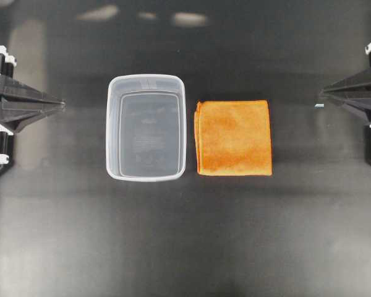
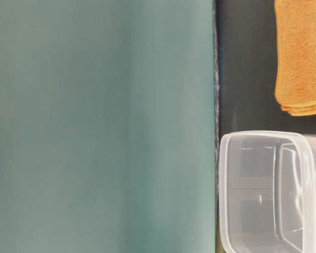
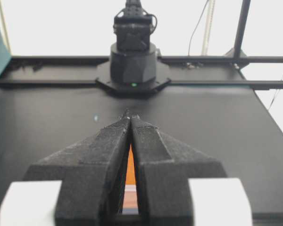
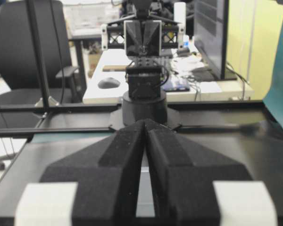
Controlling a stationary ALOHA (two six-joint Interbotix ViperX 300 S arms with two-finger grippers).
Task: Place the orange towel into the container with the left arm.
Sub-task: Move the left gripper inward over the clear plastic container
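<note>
The orange towel (image 1: 234, 137) lies folded flat on the black table, just right of the clear container (image 1: 146, 127), which stands empty. Both show in the table-level view, towel (image 2: 302, 58) and container (image 2: 271, 190). My left gripper (image 1: 62, 105) is shut and empty at the far left edge, well away from the container. My right gripper (image 1: 321, 94) is shut and empty at the far right edge, apart from the towel. In the left wrist view the shut fingertips (image 3: 130, 115) point across the table; a sliver of orange shows through the gap. The right wrist view shows shut fingertips (image 4: 146, 122).
The opposite arm's base (image 3: 132, 66) stands at the table's far side in the left wrist view. A teal wall (image 2: 100, 126) fills the left of the table-level view. A desk and chair (image 4: 28, 47) stand beyond the table.
</note>
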